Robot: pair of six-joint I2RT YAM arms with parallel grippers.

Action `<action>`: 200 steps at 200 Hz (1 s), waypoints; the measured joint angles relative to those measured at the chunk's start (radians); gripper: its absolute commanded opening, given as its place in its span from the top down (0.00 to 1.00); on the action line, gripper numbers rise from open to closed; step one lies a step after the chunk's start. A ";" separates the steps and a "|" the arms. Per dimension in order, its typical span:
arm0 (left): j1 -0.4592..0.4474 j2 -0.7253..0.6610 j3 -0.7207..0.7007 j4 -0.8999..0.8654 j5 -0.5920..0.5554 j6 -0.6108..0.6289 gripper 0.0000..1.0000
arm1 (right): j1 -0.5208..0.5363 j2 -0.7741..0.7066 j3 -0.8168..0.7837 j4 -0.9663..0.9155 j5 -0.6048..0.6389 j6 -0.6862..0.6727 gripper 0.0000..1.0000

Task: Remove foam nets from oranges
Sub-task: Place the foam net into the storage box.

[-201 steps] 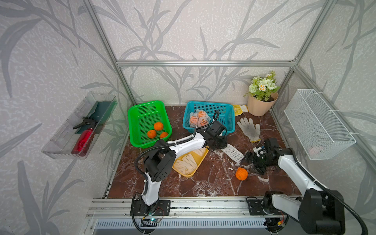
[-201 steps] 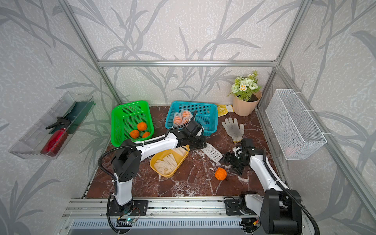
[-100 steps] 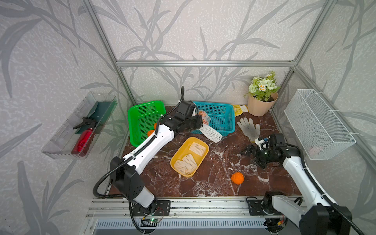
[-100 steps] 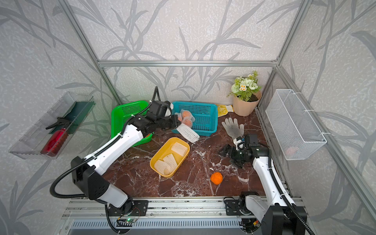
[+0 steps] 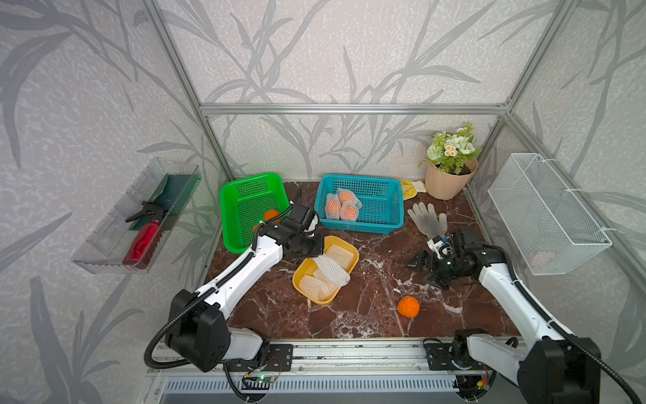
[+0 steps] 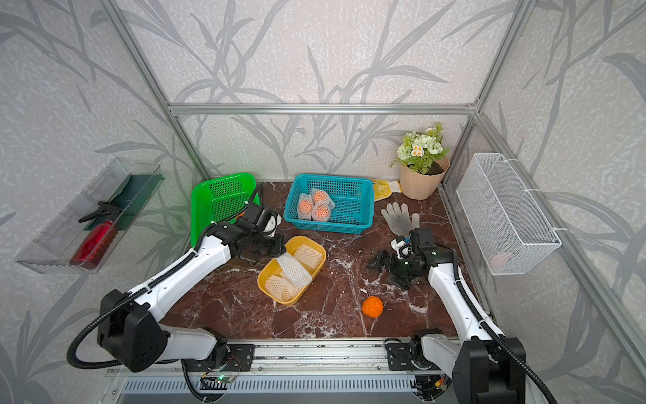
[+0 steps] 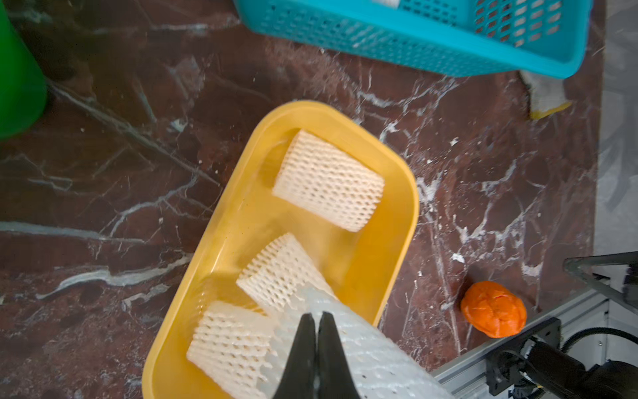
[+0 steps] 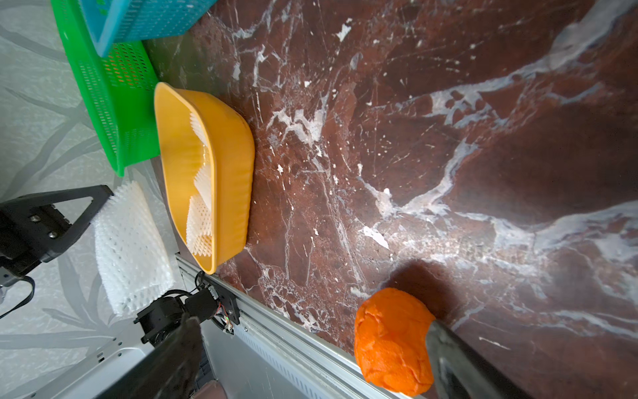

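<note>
pinches white diamond-mesh foam net (image 7: 362, 345) over yellow plastic tray (image 7: 411, 193) with left gripper (image 7: 316, 316); holds right gripper (image 5: 416, 273) splayed near bare round orange (image 5: 408, 306).

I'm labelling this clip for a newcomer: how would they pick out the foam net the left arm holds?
Start at the yellow tray mid-table, in front of the teal basket. Three foam nets lie flat inside; the held net hangs over them, pinched in the fingers of the left gripper.

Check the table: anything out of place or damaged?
One bare orange lies loose on the marble tabletop near its front edge, outside the green basket holding other bare oranges. Its skin looks creased and misshapen.
</note>
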 measured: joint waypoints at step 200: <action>-0.049 0.195 -0.076 0.228 -0.204 0.042 0.47 | 0.220 -0.059 -0.185 0.026 0.158 0.127 0.00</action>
